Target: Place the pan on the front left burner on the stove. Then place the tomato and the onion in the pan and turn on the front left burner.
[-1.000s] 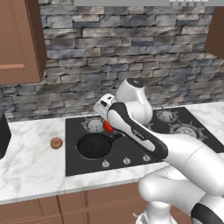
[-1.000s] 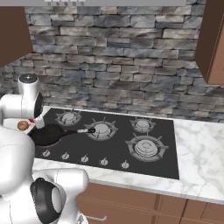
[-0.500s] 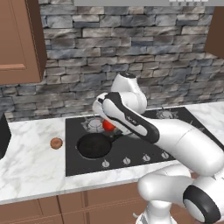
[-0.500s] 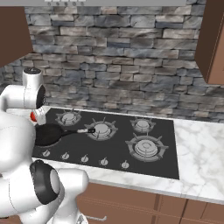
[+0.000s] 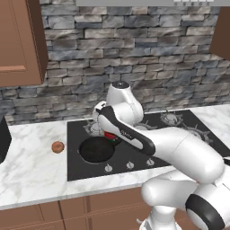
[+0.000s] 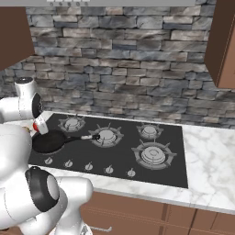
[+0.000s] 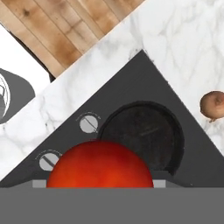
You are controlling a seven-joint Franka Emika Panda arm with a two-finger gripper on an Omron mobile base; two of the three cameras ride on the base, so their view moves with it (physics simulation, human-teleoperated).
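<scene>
At the far left of the left base view, a dark object stood at the edge of the white marble counter. The onion lay on the counter just beside the left edge of the stove, apart from the glass. A wide bare stretch of marble lay between the dark object and the onion, and more ran in front of both toward the counter's front edge.

The pan sat on the front left burner, which it covered, close to the stove's left edge and behind the row of silver knobs. In the right base view the pan's handle pointed toward the next burner to the right, and its tip lay over that burner's grate.

The tomato was gripped between the fingers, which stood apart by its width. It hung over the pan's rear right rim, clear of the pan floor. In the hand view the tomato sat in the foreground, with the empty pan beyond it, two knobs at its left and the onion at the right on the marble.

To the right, the other burners stood uncovered, and open marble continued past the stove's right edge. A stone wall rose behind the stove, with wooden cabinets overhead at both sides. No writing or brand marks could be read.
</scene>
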